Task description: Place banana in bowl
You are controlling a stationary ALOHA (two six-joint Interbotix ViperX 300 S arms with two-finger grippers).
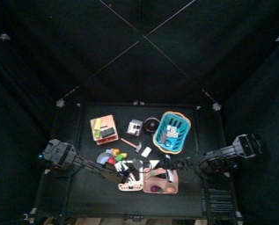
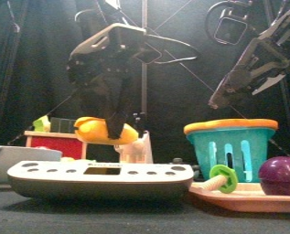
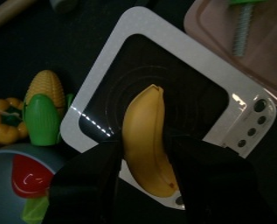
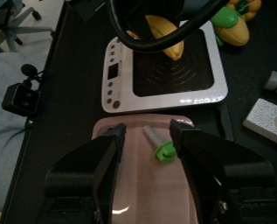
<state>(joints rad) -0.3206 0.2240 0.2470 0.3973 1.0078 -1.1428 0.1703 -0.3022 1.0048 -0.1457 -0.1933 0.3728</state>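
Observation:
A yellow banana (image 3: pixel 147 140) hangs lengthwise between the jaws of my left gripper (image 3: pixel 144 179), which is shut on it. In the front view the banana (image 2: pixel 107 130) is held a little above the white cooktop (image 2: pixel 98 178), clear of its surface. The grey bowl (image 3: pixel 18 179) lies beside the cooktop with a red slice and a green piece in it; its rim (image 2: pixel 5 154) shows at the front view's far left. My right gripper (image 4: pixel 147 133) hovers open over the pink tray (image 4: pixel 141 188), a green screw (image 4: pixel 164 152) lying below its jaws.
A teal basket (image 2: pixel 230 142) stands at the right, behind the pink tray (image 2: pixel 251 195) with a purple fruit (image 2: pixel 282 174). A toy corn cob (image 3: pixel 41 103) and an orange pepper (image 3: pixel 3 118) lie near the bowl. A red and yellow box (image 1: pixel 104 129) stands at the back left.

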